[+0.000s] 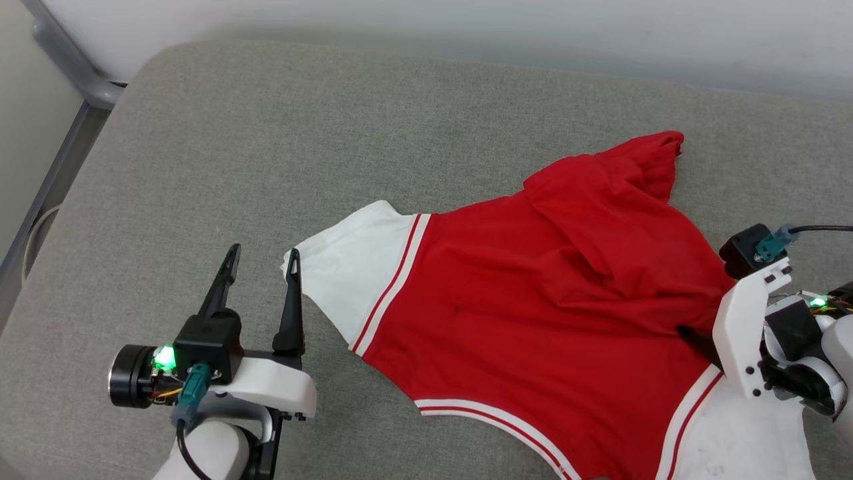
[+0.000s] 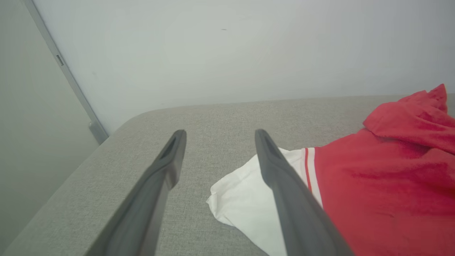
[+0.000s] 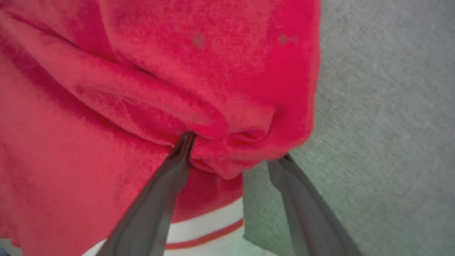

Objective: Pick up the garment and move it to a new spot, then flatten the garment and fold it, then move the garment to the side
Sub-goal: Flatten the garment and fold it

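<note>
Left gripper [image 1: 263,257] sits closest to us in the head view, fingers spread and holding nothing, one tip right at the edge of the white sleeve [image 1: 346,273]. Beyond it the garment [image 1: 533,300] lies on the grey cushion [image 1: 266,133], toward the right side, body part-spread but with a big red flap doubled back over itself at the far end. Over on the right, the right gripper [image 1: 696,341] is down at the cloth, one dark finger poking into the red. On to the left wrist view: both fingers of the left gripper [image 2: 220,137] point out over the bare cushion [image 2: 213,113], wide apart, with the sleeve [image 2: 245,199] lying rumpled just under and beside the one finger and the garment [image 2: 373,185] running off to the right. Now the right wrist view, and here we get the detail: the right gripper [image 3: 234,149] is spread too, one tip tucked under a bunched fold of the garment [image 3: 142,71], the other out at the fold's edge over the cushion [image 3: 391,106], nothing pinched yet. So where do we stand? Whether the shirt has had its move to a new spot we cannot tell. We reckon flattening is the job in hand and only half done; the fold and the shift aside are all to come.
</note>
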